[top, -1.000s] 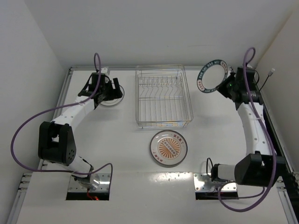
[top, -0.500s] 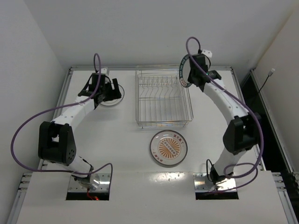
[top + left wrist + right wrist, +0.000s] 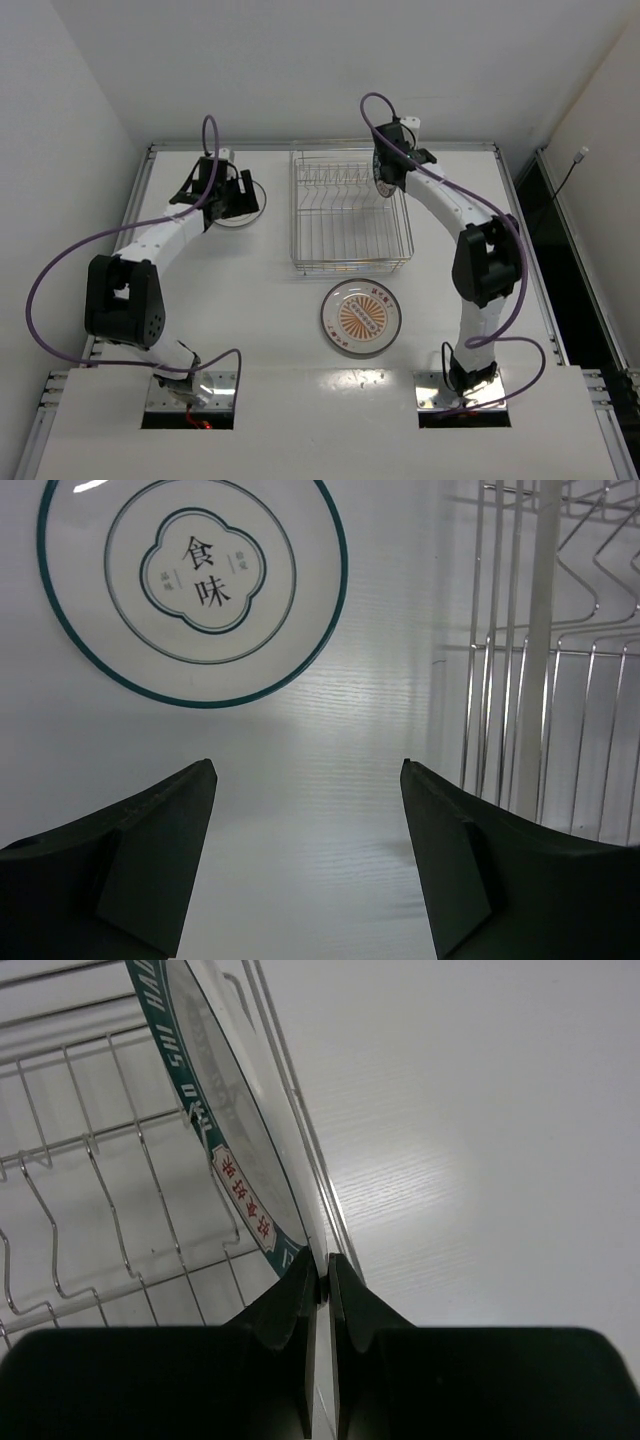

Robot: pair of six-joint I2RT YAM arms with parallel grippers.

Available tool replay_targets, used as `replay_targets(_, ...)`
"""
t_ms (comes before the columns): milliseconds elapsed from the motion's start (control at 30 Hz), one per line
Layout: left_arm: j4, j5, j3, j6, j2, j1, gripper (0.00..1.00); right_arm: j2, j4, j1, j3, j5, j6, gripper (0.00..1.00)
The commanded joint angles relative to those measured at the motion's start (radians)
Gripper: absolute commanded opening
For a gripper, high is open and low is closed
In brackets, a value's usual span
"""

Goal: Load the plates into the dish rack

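Observation:
The dish rack point(image 3: 350, 212), a chrome wire basket, stands at the back middle of the table. My right gripper point(image 3: 384, 176) hovers over its far right side, shut on the rim of the white plate with the dark patterned rim point(image 3: 232, 1155). That plate stands on edge above the rack wires point(image 3: 95, 1190) by the right wall. The white plate with rings point(image 3: 192, 585) lies flat left of the rack. My left gripper point(image 3: 308, 770) hangs open just short of it with nothing between its fingers. The orange sunburst plate point(image 3: 361, 317) lies flat in front of the rack.
The table's back edge and white walls are close behind the rack. The rack's left wall point(image 3: 540, 680) rises just right of my left gripper. Both arm bases sit at the near edge.
My right arm has swung left from the far right corner, carrying the patterned plate to the rack's right side and turning it edge-on. The left arm has stayed put.

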Motion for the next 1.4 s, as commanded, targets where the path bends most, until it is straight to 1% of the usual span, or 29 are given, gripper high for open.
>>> replay_targets(0,-0.027,-0.098,0.057,-0.022,0.012,0.003,0.72,0.062,-0.053,0.002,0.091,-0.037,0.044,0.00)
replay_targets(67,-0.056,-0.143,0.066,-0.051,0.021,0.003,0.76,0.073,-0.076,0.002,0.091,-0.072,0.064,0.00)
replay_targets(100,-0.057,-0.183,0.067,-0.060,0.030,0.003,0.83,0.073,-0.076,0.002,0.091,-0.112,0.087,0.00)
replay_targets(167,-0.066,-0.205,0.067,-0.085,0.030,0.012,0.87,0.060,-0.076,-0.010,0.054,-0.181,0.110,0.00)
replay_targets(200,-0.066,-0.205,0.067,-0.085,0.030,0.021,0.92,0.060,-0.076,-0.010,0.045,-0.200,0.138,0.00)
replay_targets(233,-0.066,-0.205,0.067,-0.102,0.041,0.032,0.94,0.051,-0.076,-0.010,0.034,-0.216,0.138,0.00)
replay_targets(300,-0.066,-0.205,0.067,-0.120,0.052,0.060,0.99,0.051,-0.076,-0.010,0.025,-0.260,0.150,0.03)
replay_targets(367,-0.066,-0.163,0.067,-0.129,0.066,0.081,0.99,0.021,-0.087,-0.010,0.025,-0.260,0.150,0.11)
replay_targets(400,-0.049,-0.141,0.056,-0.139,0.075,0.107,0.99,0.007,-0.087,-0.010,0.025,-0.260,0.141,0.22)
replay_targets(467,-0.023,-0.055,0.027,-0.139,0.086,0.139,0.99,-0.033,-0.099,-0.010,0.025,-0.260,0.126,0.34)
replay_targets(500,0.006,-0.022,0.027,-0.151,0.086,0.175,0.99,-0.085,-0.108,-0.010,0.025,-0.247,0.113,0.44)
replay_targets(567,0.040,0.083,0.013,-0.174,0.113,0.218,0.99,-0.148,-0.097,-0.001,0.002,-0.247,0.092,0.51)
replay_targets(600,0.086,0.128,-0.014,-0.198,0.122,0.265,0.99,-0.214,-0.097,-0.001,-0.012,-0.247,0.092,0.56)
replay_targets(633,0.113,0.224,-0.028,-0.214,0.142,0.288,0.99,-0.248,-0.078,-0.001,-0.021,-0.332,0.092,0.58)
replay_targets(700,0.179,0.322,-0.073,-0.252,0.171,0.330,0.99,-0.315,-0.009,-0.024,-0.058,-0.436,0.092,0.62)
replay_targets(733,0.245,0.369,-0.087,-0.287,0.191,0.360,0.99,-0.346,0.014,-0.024,-0.067,-0.498,0.092,0.65)
replay_targets(767,0.279,0.448,-0.101,-0.307,0.229,0.373,0.99,-0.398,0.053,-0.024,-0.081,-0.525,0.101,0.66)
replay_targets(800,0.345,0.487,-0.122,-0.338,0.251,0.383,0.99,-0.420,0.071,-0.024,-0.081,-0.551,0.101,0.67)
replay_targets(833,0.373,0.546,-0.122,-0.350,0.271,0.397,0.99,-0.436,0.088,-0.024,-0.081,-0.597,0.101,0.68)
replay_targets(867,0.393,0.567,-0.122,-0.359,0.311,0.397,0.99,-0.461,0.111,-0.024,-0.090,-0.617,0.110,0.68)
replay_targets(900,0.407,0.579,-0.122,-0.360,0.328,0.397,0.97,-0.461,0.111,-0.024,-0.090,-0.652,0.110,0.68)
replay_targets(1000,0.428,0.588,-0.122,-0.360,0.365,0.397,0.96,-0.484,0.124,-0.024,-0.081,-0.688,0.110,0.68)
replay_targets(1100,0.437,0.597,-0.098,-0.360,0.414,0.397,0.90,-0.509,0.151,-0.035,-0.104,-0.715,0.110,0.68)
replay_targets(1133,0.437,0.610,-0.078,-0.360,0.432,0.397,0.85,-0.521,0.168,-0.035,-0.113,-0.726,0.110,0.68)
replay_targets(1167,0.437,0.634,-0.069,-0.360,0.470,0.397,0.77,-0.521,0.177,-0.035,-0.122,-0.726,0.110,0.68)
replay_targets(1233,0.450,0.663,-0.055,-0.360,0.504,0.397,0.68,-0.530,0.186,-0.056,-0.133,-0.749,0.110,0.68)
replay_targets(1267,0.450,0.674,-0.046,-0.360,0.527,0.397,0.55,-0.530,0.186,-0.056,-0.133,-0.758,0.119,0.68)
replay_targets(1333,0.460,0.691,-0.045,-0.369,0.537,0.407,0.41,-0.530,0.186,-0.067,-0.133,-0.758,0.119,0.68)
replay_targets(1367,0.460,0.691,-0.036,-0.369,0.537,0.407,0.23,-0.530,0.186,-0.067,-0.133,-0.767,0.119,0.68)
